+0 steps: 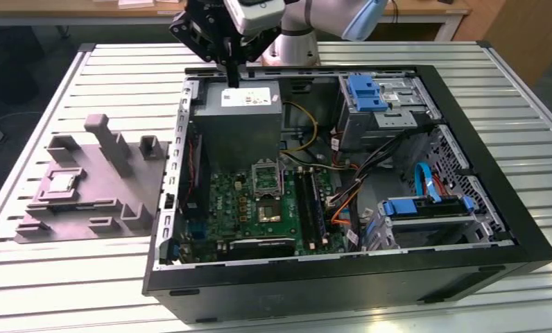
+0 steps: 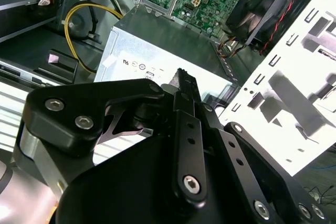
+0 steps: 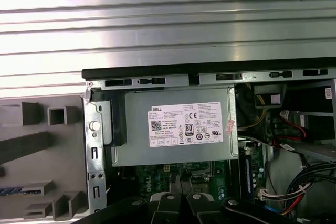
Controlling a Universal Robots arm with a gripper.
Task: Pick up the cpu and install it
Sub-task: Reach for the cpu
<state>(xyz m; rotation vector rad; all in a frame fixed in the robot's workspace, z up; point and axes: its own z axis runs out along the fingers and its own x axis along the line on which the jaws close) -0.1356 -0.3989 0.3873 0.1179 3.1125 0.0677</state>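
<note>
Exterior view: gripper (image 1: 231,82) hung over the far side of the open PC case (image 1: 350,277). Its fingers (image 1: 231,66) pointed down, w/ tips just above the grey PSU (image 1: 243,121), near the PSU's white label. Fingers were together, nothing seen btwn them. Second wrist view agreed: gripper (image 2: 184,77) closed up, PSU (image 2: 157,45) right beneath it.

The cpu (image 1: 62,182) lay flat in a recess of the grey fixture (image 1: 100,208). The fixture sat on the slatted desk (image 1: 54,83), outside the case on the exterior view's left. Cpu was well apart from the gripper and not touched by it.

Inside the case the green mobo (image 1: 248,215) lay beside the PSU, w/ the metal-framed socket (image 1: 265,175) near the PSU's edge. Couldn't tell whether the socket was open.

First wrist view: PSU (image 3: 178,127) label-up, mobo (image 3: 157,174) past it, fixture (image 3: 37,145) just beside the case wall. Second wrist view: yellow cable (image 2: 79,17) looped next to the PSU.
</note>
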